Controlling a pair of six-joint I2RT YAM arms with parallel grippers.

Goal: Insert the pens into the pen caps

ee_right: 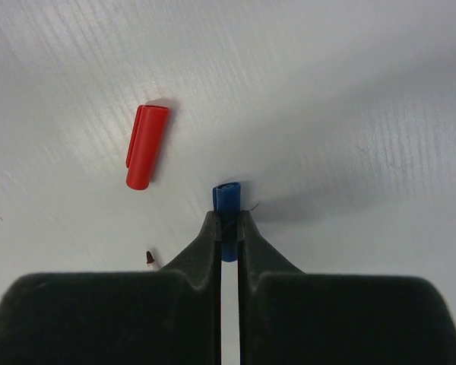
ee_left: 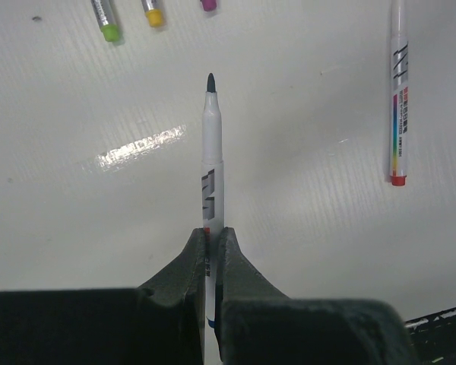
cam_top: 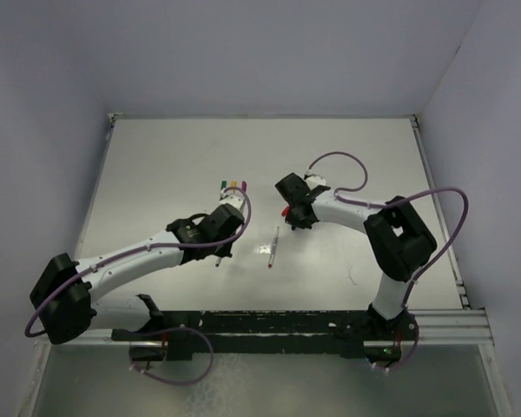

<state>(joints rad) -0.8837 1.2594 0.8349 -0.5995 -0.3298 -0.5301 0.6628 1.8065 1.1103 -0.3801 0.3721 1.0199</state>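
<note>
pen (ee_left: 210, 144) clamped by rear half in left gripper (ee_left: 213, 234), tip fwd over table (ee_left: 311, 258). blue cap (ee_right: 228, 198) pinched in right gripper (ee_right: 228, 222), red cap (ee_right: 147, 147) lying beside. both prob. light, stiff, slick plastic; cap best held at closed end.

Both clamped tight: left fingers (ee_left: 178, 280), right fingers (ee_right: 191, 265).

Top view: high above the bench (cam_top: 156, 174), behind the arm bases, looking down, far off.
Left wrist view: low over the bench, facing mostly down at it, near.
Right wrist view: nearest the bench, facing down.
Shared: top and left wrist, lying pen (cam_top: 273, 248); top and right wrist, red cap (ee_right: 147, 146).
</note>
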